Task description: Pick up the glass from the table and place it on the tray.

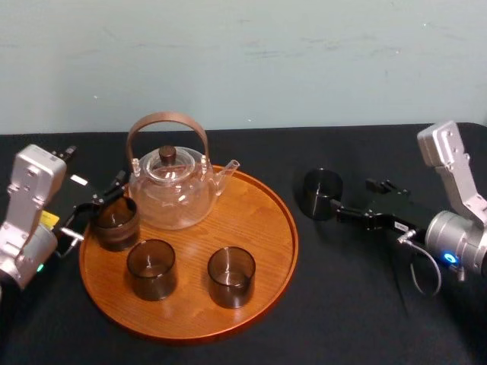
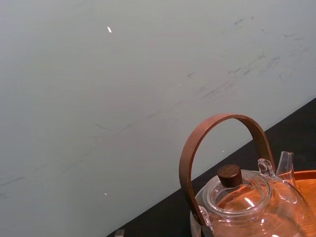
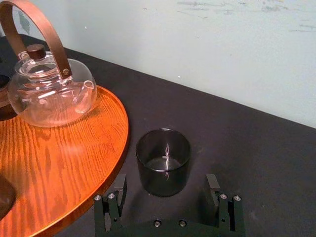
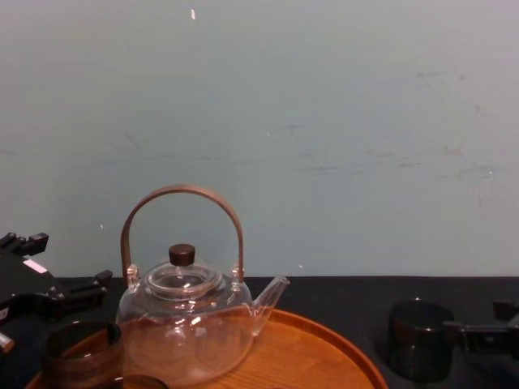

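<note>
Right claw [image 3: 165,183]: spread, both fingertips still short of the glass [image 3: 163,160], neither seen pressing it; it stands off the tray's [image 1: 255,217] right side.
Glass: upright on the black surface [image 1: 342,312], just beside the tray's right rim, not touching it.
Left claw [image 1: 97,204]: at the tray's left rim, looks spread, close to the left tumbler [image 1: 116,222].
Teapot [image 1: 171,190]: clear glass, brown arched handle, dark lid knob; on the back of the tray, spout towards the tray's right.
Front tumblers: two, dark, upright on the tray's front half, one left [image 1: 151,268], one right [image 1: 230,276].
</note>
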